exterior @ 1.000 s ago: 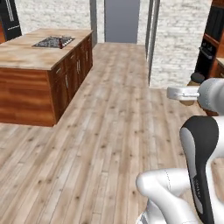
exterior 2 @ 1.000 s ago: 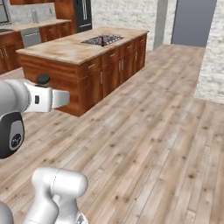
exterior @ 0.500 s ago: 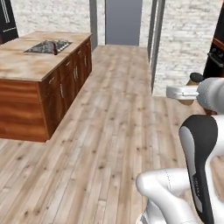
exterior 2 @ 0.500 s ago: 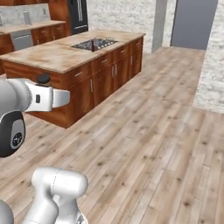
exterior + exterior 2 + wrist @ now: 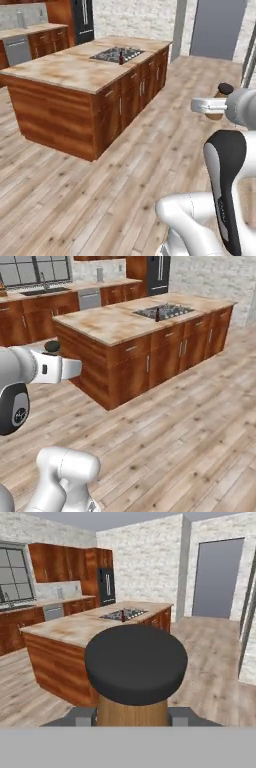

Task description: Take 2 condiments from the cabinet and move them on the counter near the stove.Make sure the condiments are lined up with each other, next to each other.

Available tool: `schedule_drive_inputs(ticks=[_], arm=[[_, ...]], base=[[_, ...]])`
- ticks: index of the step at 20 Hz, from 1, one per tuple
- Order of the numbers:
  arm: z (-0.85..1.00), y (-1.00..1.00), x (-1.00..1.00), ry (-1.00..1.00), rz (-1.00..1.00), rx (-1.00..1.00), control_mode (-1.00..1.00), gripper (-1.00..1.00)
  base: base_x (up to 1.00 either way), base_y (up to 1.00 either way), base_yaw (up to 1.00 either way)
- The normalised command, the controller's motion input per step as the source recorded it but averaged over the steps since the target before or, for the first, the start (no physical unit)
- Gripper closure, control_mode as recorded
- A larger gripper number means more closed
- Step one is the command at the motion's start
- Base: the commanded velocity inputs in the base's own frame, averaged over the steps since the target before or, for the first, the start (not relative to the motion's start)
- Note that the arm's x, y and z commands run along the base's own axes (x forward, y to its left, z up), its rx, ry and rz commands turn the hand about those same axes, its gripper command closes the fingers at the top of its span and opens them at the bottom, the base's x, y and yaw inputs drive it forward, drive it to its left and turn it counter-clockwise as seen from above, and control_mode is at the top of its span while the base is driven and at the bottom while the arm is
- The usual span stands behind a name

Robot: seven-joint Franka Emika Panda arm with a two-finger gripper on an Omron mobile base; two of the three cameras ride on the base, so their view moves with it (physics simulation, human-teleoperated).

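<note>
The tan shaker is pinched in the hand, well apart from the sauce bottle standing beside the stove on the surface.

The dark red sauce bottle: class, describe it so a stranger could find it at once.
Find the marbled beige counter of the kitchen island, then the black stove set in its middle. The dark red sauce bottle stands at the stove's edge, the one slim upright thing there.

Sauce bottle upright beside stove; shaker held.
</note>
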Motion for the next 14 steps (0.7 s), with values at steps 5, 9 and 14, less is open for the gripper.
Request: schedule_drive_inputs(ticks=[5, 9, 14], arm=[[0.0, 0.0, 0.0, 0.0, 0.0, 0.0, 1.0, 1.0], [0.0, 0.0, 0.0, 0.0, 0.0, 0.0, 1.0, 1.0], [0.0, 0.0, 0.0, 0.0, 0.0, 0.0, 1.0, 1.0]], base=[[-0.07, -0.01, 1.0], [0.0, -0.06, 1.0], [0.0, -0.25, 0.93]])
